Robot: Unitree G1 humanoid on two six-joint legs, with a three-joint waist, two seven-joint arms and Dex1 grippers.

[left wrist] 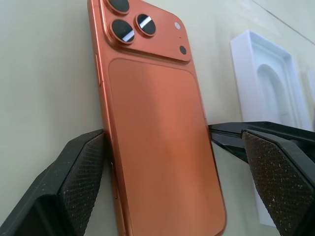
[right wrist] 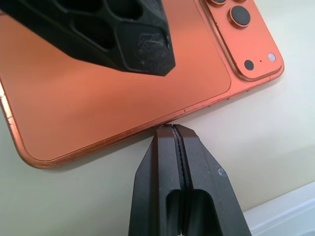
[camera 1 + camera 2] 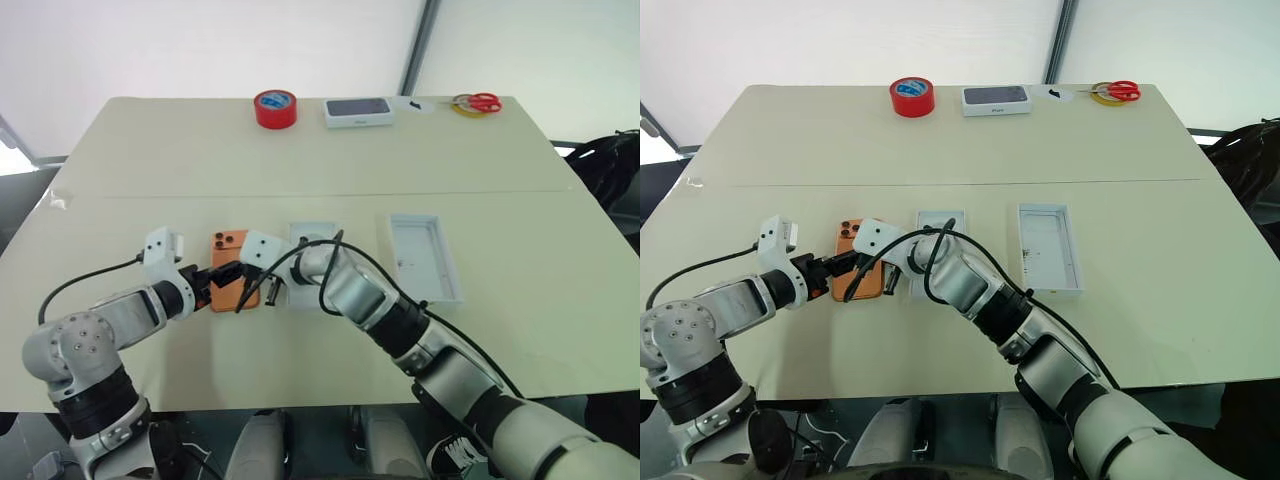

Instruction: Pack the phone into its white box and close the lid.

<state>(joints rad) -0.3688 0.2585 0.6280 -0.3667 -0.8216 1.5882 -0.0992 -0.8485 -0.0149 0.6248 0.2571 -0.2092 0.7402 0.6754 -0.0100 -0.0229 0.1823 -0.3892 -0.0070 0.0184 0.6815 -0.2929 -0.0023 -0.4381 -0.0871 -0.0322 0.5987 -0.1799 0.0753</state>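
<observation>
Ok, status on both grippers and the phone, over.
Left gripper open, straddling the phone, which lies flat on the table, cameras up. Right gripper shut, tips at the phone's long edge. White box beside the phone partly covered by the right arm.

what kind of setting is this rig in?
Probably a lab or test bench, not a home: a plain cream table against white backdrop panels, with staged props such as red tape, scissors and an orange phone with packaging.

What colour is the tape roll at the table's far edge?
Red, with a blue inner core. The tape roll shows best in the left eye view.
</observation>
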